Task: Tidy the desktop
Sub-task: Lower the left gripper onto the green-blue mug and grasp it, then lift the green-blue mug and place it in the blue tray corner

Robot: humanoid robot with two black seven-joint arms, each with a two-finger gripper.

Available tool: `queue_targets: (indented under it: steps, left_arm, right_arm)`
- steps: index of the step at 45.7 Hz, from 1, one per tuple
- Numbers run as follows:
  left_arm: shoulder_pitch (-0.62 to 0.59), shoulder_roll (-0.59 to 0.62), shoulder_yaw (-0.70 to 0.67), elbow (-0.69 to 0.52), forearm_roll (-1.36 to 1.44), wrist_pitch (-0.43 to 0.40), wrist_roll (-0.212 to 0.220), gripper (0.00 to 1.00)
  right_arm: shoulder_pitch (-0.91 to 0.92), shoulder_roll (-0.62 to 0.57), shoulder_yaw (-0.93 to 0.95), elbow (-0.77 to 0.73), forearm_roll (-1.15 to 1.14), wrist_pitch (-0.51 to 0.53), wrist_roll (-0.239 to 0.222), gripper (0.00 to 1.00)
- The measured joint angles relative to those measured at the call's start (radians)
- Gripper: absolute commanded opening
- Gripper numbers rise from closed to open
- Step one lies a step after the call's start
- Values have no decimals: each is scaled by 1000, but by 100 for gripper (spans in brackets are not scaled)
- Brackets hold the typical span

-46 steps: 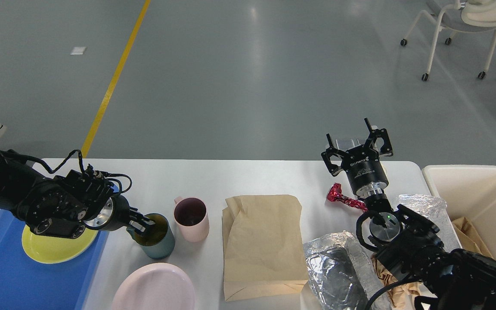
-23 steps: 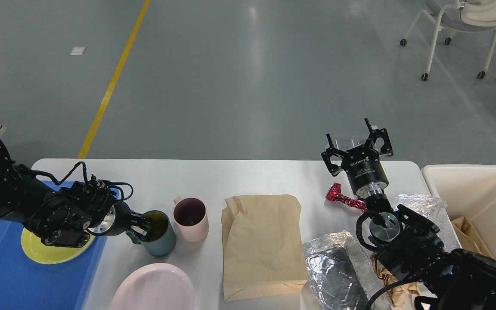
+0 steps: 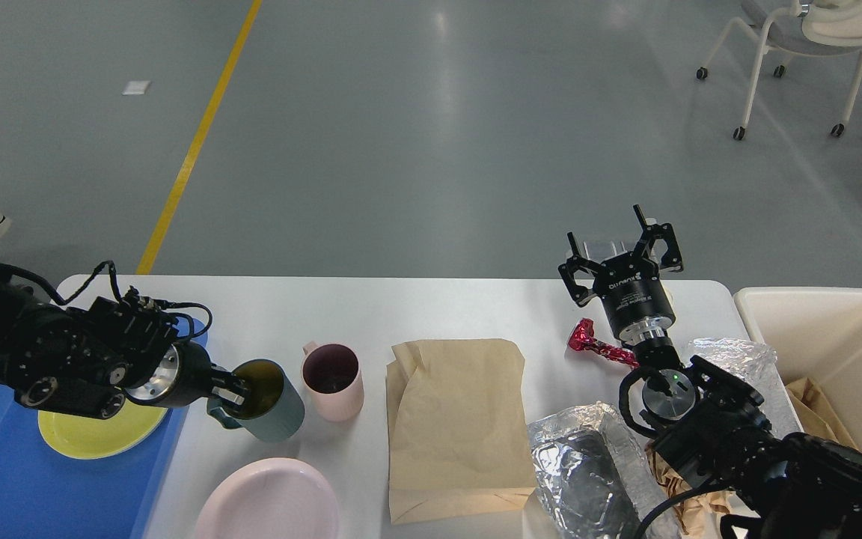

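Observation:
The white desktop (image 3: pixel 431 311) carries dishes and litter. My left gripper (image 3: pixel 233 391) is shut on the rim of a teal mug (image 3: pixel 270 404) with a yellow inside, which is tilted toward the left, near the blue tray (image 3: pixel 4 479). A pink mug (image 3: pixel 334 382) stands upright just right of it, and a pink plate (image 3: pixel 270 501) lies at the front edge. My right gripper (image 3: pixel 618 251) is open and empty, raised above the desktop's far right edge, beyond a red foil wrapper (image 3: pixel 595 340).
A yellow plate (image 3: pixel 94 434) lies in the blue tray at the left. A brown paper bag (image 3: pixel 457 423) lies in the middle, crumpled foil (image 3: pixel 581 464) and bubble wrap (image 3: pixel 730 355) at the right. A cream bin (image 3: pixel 827 344) holding brown paper stands past the right edge.
My left gripper has drawn back to the left with the teal mug, which now tilts more. The right arm has not moved.

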State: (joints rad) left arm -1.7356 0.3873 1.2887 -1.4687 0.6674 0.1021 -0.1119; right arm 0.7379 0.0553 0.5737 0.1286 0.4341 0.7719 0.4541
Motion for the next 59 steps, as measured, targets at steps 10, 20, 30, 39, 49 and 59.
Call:
queue_targets:
  steps: [10,20,30,39,49,59]
  left_arm:
    - [-432,255,-119,-33,-1,-450,-24,2]
    - [-621,453,-182,32,118,-752,-24,2]
    - [-487,690,-44,99,566,-631,-102,2]
    - [-165,766,-34,268,805,-368,-194,2]
    - [115,755,-42,324,810,-162,-163,2]
    - [308,713,-103,331,776,-84,-110,3]
  right_arm:
    - [0,0,0,-1,0,0,0,100]
    - [0,0,0,-1,0,0,0,100]
    - [-1,0,-1,-1,0,0,0,100]
    - [-1,0,0,-1,0,0,0,100]
    - [0,0,0,-1,0,0,0,100]
    - [0,0,0,-1,0,0,0,100]
